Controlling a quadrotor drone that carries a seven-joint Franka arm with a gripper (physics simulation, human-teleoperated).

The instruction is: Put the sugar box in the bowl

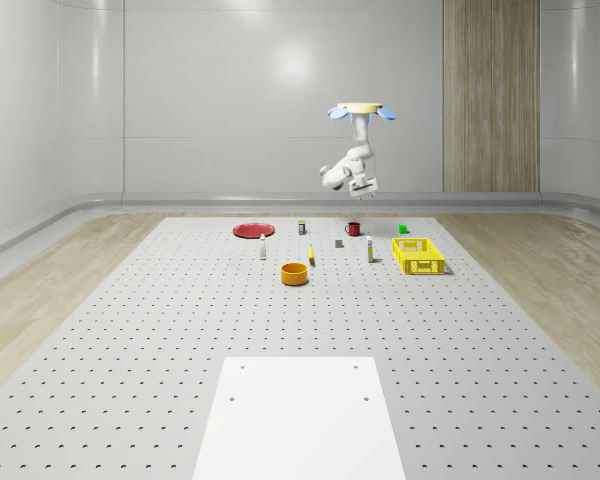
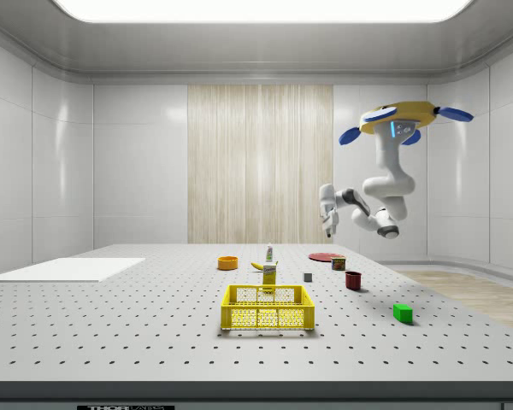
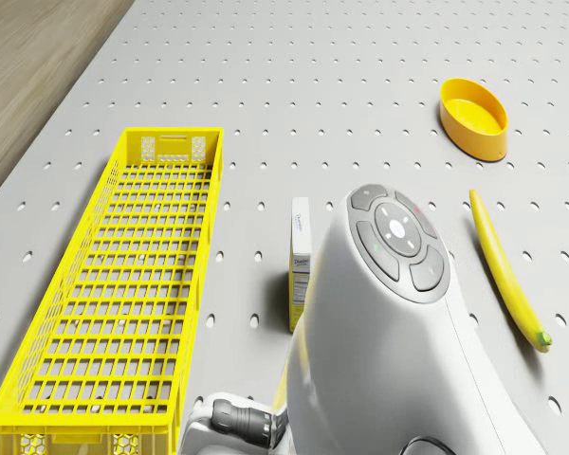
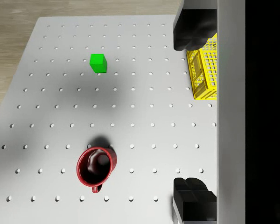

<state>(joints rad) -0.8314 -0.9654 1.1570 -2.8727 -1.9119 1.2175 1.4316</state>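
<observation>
Now | gripper [image 4: 191, 114] wide open, empty | drone [image 1: 360, 110] hovers above red mug [image 4: 95, 166]

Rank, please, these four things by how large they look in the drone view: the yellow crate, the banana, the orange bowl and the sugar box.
1. yellow crate, clearly the largest.
2. banana, long but thin.
3 and 4. orange bowl and sugar box: unsure. The arm partly hides the box, and the bowl lies farther from the camera.

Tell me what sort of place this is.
Probably a simulated robot test room: a perforated table carries scattered props like a yellow crate and orange bowl, while the drone hovers above it between bare panelled walls.
</observation>
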